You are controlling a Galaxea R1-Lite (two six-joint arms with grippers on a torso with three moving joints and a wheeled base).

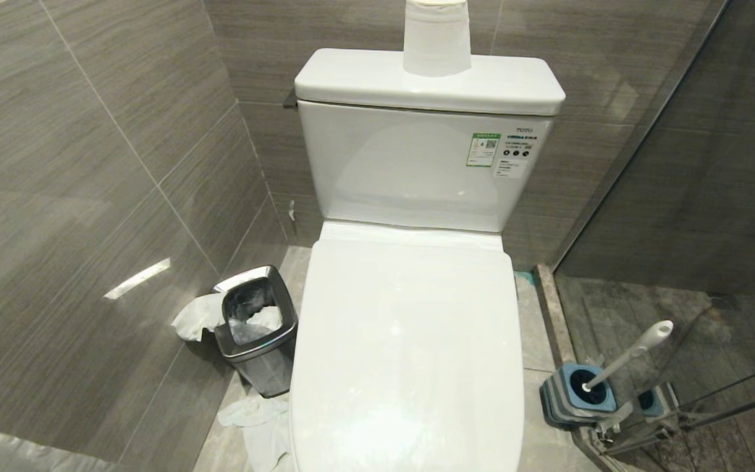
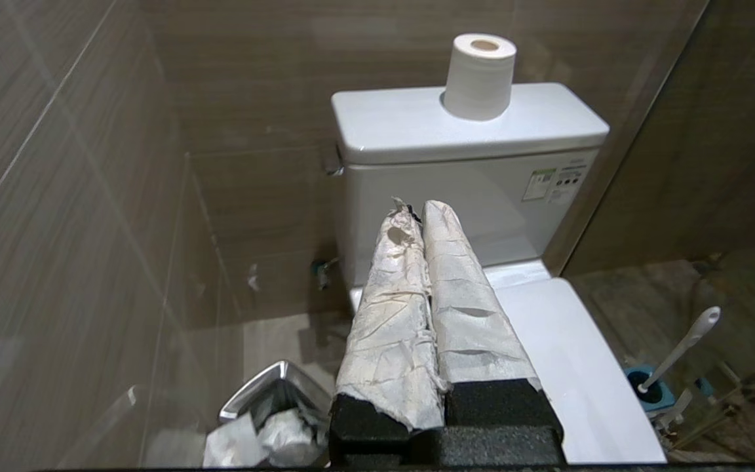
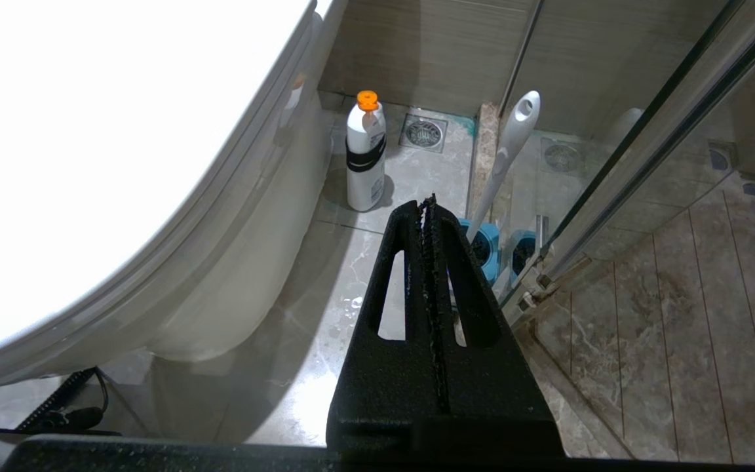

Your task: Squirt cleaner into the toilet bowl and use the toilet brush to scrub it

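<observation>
Right now I have the toilet dead ahead with its lid (image 1: 410,347) shut flat, so the toilet bowl itself is hidden underneath and nothing has gone into it yet. Neither arm shows in the head view. My left gripper (image 2: 415,210) hangs in the air short of the tank (image 2: 469,170), its paper-wrapped fingers pressed together with nothing between them. My right gripper (image 3: 428,203) is low beside the toilet's right flank, black fingers also shut tight and empty.

From the lid's middle, the toilet brush (image 1: 626,357) stands at about four o'clock, leaning in its blue-and-grey holder (image 1: 577,393) on the floor just beside the glass shower panel (image 1: 712,196). The cleaner bottle (image 3: 364,154), white with an orange cap, stands upright on the floor close against the toilet's right side, between the base and the floor drain (image 3: 423,131).

I judge the lid comes first: glossy, slippery plastic, light but hinged, best hooked under its front edge. The bottle looks smooth and squeezable, so I would take it around the banded waist. The brush handle looks slim, stiff and light; I would pinch it just below the knob, minding the glass.
</observation>
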